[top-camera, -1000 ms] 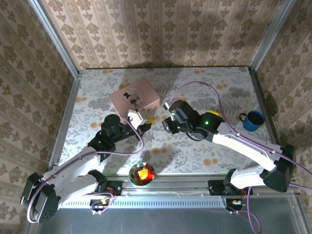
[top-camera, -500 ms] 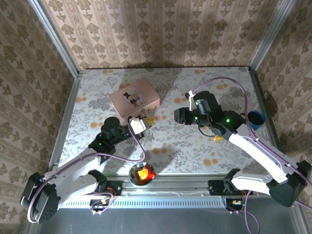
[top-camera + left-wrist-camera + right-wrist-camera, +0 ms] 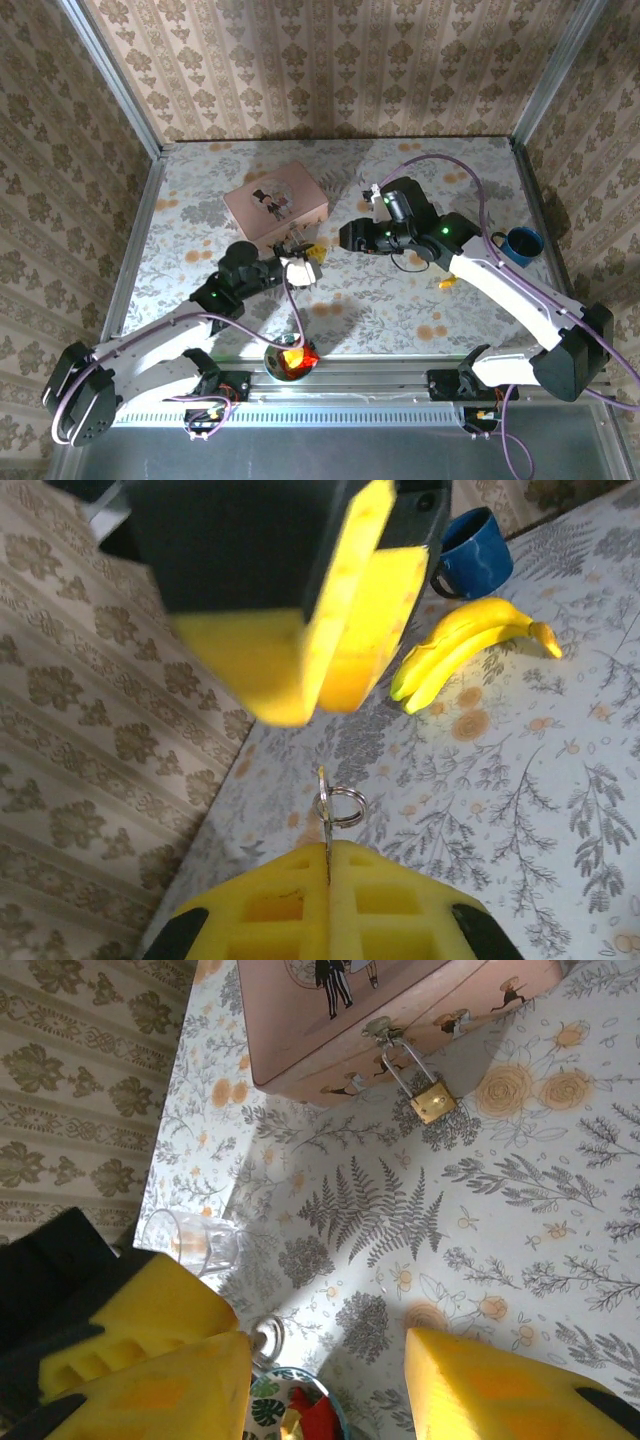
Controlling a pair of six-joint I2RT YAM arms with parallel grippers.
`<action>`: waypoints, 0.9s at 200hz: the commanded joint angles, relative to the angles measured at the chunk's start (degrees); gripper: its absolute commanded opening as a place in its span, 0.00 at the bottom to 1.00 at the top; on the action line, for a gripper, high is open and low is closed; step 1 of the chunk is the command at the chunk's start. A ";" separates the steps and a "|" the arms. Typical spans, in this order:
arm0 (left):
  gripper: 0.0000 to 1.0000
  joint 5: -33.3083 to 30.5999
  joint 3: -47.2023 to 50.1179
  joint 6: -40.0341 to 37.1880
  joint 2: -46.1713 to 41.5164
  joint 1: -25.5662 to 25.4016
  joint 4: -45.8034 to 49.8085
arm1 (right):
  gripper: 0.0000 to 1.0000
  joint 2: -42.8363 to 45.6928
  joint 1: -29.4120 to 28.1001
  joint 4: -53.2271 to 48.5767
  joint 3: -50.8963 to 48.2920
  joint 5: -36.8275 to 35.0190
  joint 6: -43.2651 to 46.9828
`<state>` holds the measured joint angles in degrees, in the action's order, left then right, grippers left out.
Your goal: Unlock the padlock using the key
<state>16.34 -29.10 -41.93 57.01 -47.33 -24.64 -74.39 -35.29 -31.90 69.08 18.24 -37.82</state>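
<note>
The brass padlock point(image 3: 432, 1100) hangs by its thin shackle from the hasp on the pink box point(image 3: 400, 1005), resting on the table. My left gripper point(image 3: 328, 852) is shut on the key point(image 3: 326, 815); its head and split ring stick out past the yellow pads. In the top view this gripper point(image 3: 305, 266) sits just in front of the pink box point(image 3: 275, 203). My right gripper point(image 3: 325, 1348) is open with nothing between its fingers, facing the left one from the right point(image 3: 350, 236). The key's ring point(image 3: 266, 1338) shows beside the right gripper's left finger.
A banana point(image 3: 465, 648) and a blue mug point(image 3: 476, 550) lie to the right point(image 3: 520, 246). A clear glass point(image 3: 190, 1245) stands left of the grippers. A bowl with red and yellow contents point(image 3: 290, 357) sits at the near edge. Patterned walls enclose the table.
The right gripper swung out to the right and back, and has risen a little farther from the near edge. The left gripper stayed about in place with the key.
</note>
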 commanded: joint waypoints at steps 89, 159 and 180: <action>0.00 -7.68 -1.85 -13.10 3.55 -4.19 -1.90 | 0.45 1.57 4.85 -1.32 -0.07 8.81 -2.98; 0.00 -7.81 -1.32 -12.89 3.10 -4.50 -1.83 | 0.44 1.26 6.20 -4.16 1.59 12.17 -4.10; 0.00 -7.94 -1.22 -12.95 3.03 -4.46 -1.97 | 0.44 1.42 6.28 -3.46 0.99 12.25 -4.43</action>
<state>8.67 -29.30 -53.87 60.40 -51.40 -25.39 -73.89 -29.34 -34.04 69.06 28.21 -41.01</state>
